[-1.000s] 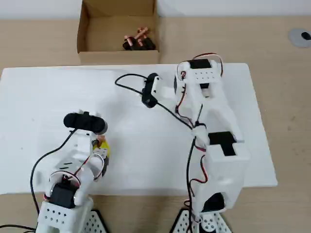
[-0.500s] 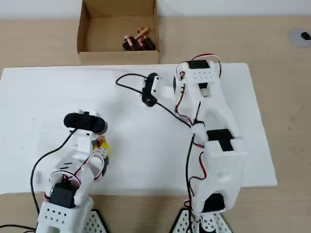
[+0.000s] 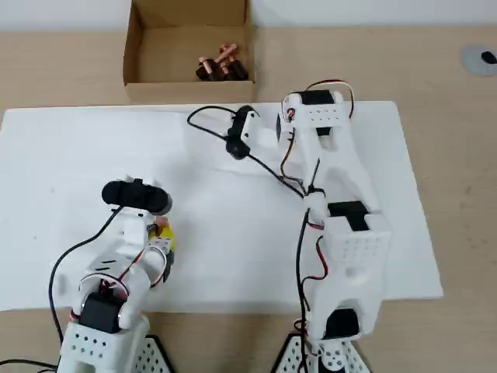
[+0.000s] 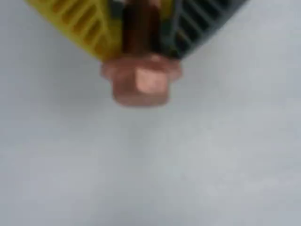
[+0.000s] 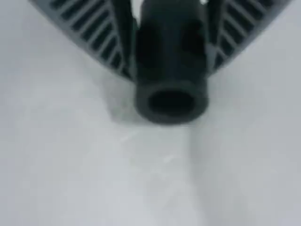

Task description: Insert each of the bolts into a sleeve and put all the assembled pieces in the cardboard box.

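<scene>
A copper bolt (image 4: 141, 84) with a hex head sticks out of my left gripper (image 4: 141, 42), which is shut on its shank between a yellow finger (image 4: 80, 23) and a dark one. In the high view that gripper (image 3: 161, 231) sits low over the white mat at the near left. My right gripper (image 5: 171, 47) is shut on a black sleeve (image 5: 171, 101) whose open end faces the camera, just above the mat. The right arm (image 3: 318, 132) stretches to the mat's far side. The cardboard box (image 3: 136, 47) holds several assembled pieces (image 3: 221, 64).
A white mat (image 3: 62, 155) covers the wooden table between the two arms. Black cables (image 3: 210, 124) loop near the right arm's wrist camera (image 3: 241, 136). A grey round fitting (image 3: 477, 58) lies at the far right.
The right arm has stretched a little farther toward the box, and its wrist camera shifted the same way. The left arm has not moved.
</scene>
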Controlling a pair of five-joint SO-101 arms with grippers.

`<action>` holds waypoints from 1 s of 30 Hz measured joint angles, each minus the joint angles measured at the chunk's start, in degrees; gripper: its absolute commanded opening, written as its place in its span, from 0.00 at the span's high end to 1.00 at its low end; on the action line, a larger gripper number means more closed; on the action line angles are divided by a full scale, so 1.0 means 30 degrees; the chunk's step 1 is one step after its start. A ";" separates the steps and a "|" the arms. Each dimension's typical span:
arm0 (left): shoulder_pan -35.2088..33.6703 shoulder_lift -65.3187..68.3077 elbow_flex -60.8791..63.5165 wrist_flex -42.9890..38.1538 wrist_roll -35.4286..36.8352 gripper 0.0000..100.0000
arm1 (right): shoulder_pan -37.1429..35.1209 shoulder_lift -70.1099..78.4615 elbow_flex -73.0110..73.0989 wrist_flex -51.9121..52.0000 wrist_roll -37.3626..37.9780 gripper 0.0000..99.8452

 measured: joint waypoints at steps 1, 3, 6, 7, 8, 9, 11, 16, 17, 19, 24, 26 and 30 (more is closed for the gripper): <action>0.0000 0.0000 0.0000 0.0000 0.0000 0.99 | 0.0088 0.0029 -0.0234 0.0205 -0.0147 0.99; 0.0000 0.0000 0.0000 0.0000 0.0000 0.99 | 0.0234 0.0147 -0.1055 0.0908 -0.0410 0.99; 0.0000 0.0000 0.0000 0.0000 0.0000 0.99 | 0.0821 0.0205 -0.3341 0.2872 -0.1260 0.99; 0.0000 0.0000 0.0000 0.0000 0.0000 0.99 | 0.0967 0.0234 -0.4513 0.3575 -0.1582 0.99; 0.0000 0.0000 0.0000 0.0000 0.0000 0.99 | 0.1084 0.0234 -0.5685 0.4513 -0.1875 0.99; 0.0000 0.0000 0.0000 0.0000 0.0000 0.99 | 0.1143 0.0234 -0.6916 0.5333 -0.2198 0.99; 0.0000 0.0000 0.0000 0.0000 0.0000 0.99 | 0.1172 0.0205 -0.8967 0.5978 -0.2989 0.99; 0.0000 0.0000 0.0000 -0.0703 0.0000 0.99 | 0.1143 -0.2227 -1.0608 0.6330 -0.5040 0.99; 0.0000 0.0000 0.0000 -0.0938 0.0000 0.99 | 0.1026 -0.2930 -1.0696 0.6330 -0.5451 0.99; 0.0000 0.0000 -0.0293 -0.1495 0.0029 0.99 | 0.0557 -0.4513 -1.0725 0.6330 -0.6359 0.99; 0.0000 0.0000 -0.2637 -0.3516 0.0029 1.00 | -0.0586 -0.9143 -1.0725 0.6359 -0.8264 0.99; 0.0000 0.0000 -0.3897 -0.4015 0.0029 1.00 | -0.0733 -1.1194 -1.0725 0.6359 -0.8762 0.99; 0.0000 0.0029 -0.6740 -0.4220 0.0000 1.00 | -0.0762 -1.5619 -1.0462 0.6359 -0.9348 0.99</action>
